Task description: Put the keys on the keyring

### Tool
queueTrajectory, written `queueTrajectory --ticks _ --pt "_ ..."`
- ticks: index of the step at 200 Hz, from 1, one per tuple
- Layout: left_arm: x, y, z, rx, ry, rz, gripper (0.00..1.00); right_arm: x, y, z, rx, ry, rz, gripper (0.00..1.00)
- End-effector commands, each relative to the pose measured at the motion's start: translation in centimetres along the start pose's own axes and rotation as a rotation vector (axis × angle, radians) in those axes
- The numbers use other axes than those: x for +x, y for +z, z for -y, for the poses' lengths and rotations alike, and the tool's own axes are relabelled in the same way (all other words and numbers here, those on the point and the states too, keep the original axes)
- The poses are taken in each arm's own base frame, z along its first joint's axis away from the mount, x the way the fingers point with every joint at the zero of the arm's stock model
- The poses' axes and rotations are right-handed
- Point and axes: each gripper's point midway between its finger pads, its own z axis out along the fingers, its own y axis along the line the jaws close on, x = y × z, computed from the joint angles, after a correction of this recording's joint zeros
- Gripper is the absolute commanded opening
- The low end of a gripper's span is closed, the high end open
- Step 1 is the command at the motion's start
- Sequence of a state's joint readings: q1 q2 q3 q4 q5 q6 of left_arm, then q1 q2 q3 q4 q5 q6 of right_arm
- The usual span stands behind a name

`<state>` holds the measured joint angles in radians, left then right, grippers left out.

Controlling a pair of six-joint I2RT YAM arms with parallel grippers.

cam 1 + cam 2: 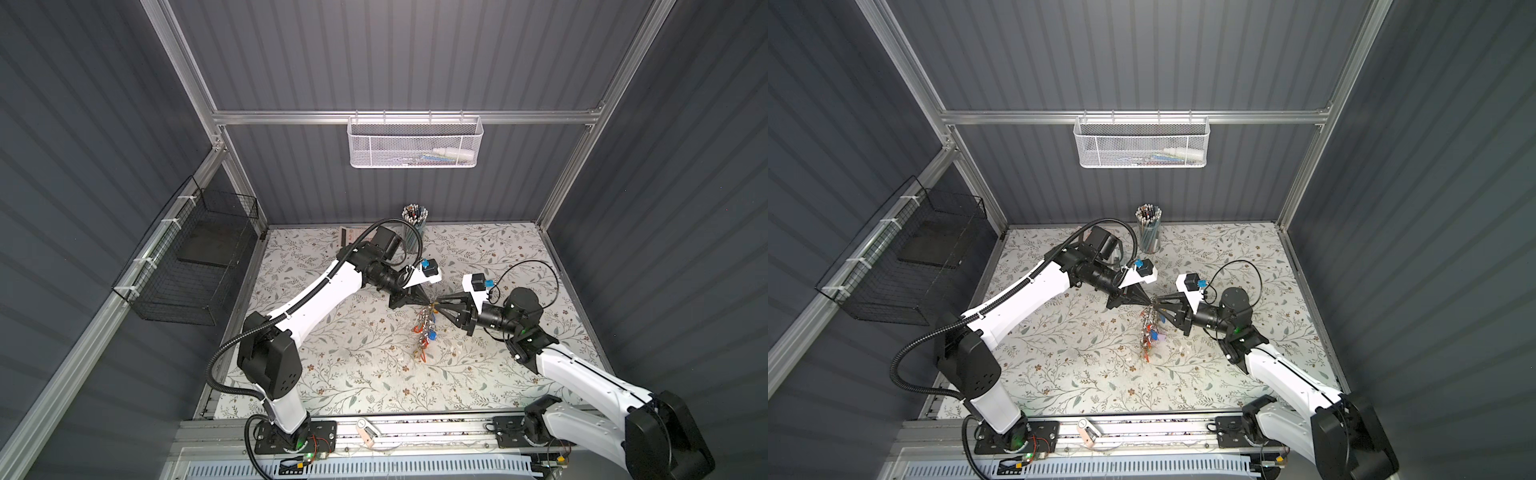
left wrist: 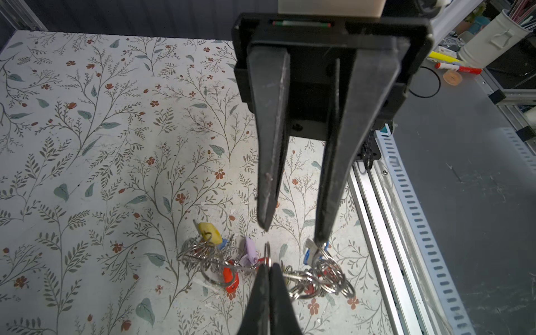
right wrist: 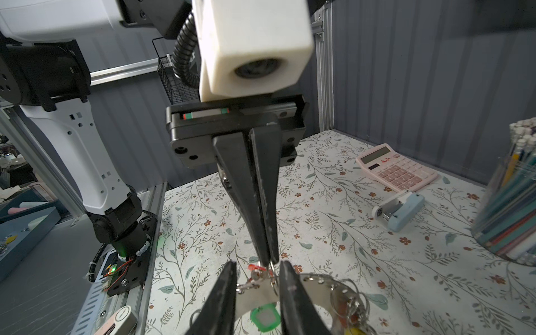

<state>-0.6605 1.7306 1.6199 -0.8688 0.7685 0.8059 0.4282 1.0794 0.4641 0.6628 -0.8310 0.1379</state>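
Above the mat point(image 2: 87, 145), left gripper point(image 2: 268, 265) pinches the rim of the stiff, likely slippery keyring point(image 3: 316, 285), keys point(image 2: 301, 282) dangling; right gripper point(image 2: 293, 235) gapes empty.

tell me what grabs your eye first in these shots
The two arms meet tip to tip over the middle of the floral mat, the left gripper shut on the keyring and the right gripper open around it. Beneath them hangs a bunch of keys with bright coloured tags. A cup of pens stands at the mat's back edge.
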Motion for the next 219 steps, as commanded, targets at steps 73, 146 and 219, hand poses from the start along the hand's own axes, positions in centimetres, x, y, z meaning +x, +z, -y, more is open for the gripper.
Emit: queueTrajectory --ticks 73,146,219 --pt "-1.8 -0.9 1.1 0.034 0.052 0.019 0.0 0.7 1.3 0.3 -0.019 -0.006 -0.036 0.19" --pt "-2.2 -0.6 1.2 0.045 0.061 0.024 0.0 1.2 1.6 0.5 -0.016 0.001 -0.051 0.19" --pt "-2.2 -0.4 1.2 0.052 0.058 0.016 0.0 1.4 1.9 0.4 -0.022 0.001 -0.061 0.17"
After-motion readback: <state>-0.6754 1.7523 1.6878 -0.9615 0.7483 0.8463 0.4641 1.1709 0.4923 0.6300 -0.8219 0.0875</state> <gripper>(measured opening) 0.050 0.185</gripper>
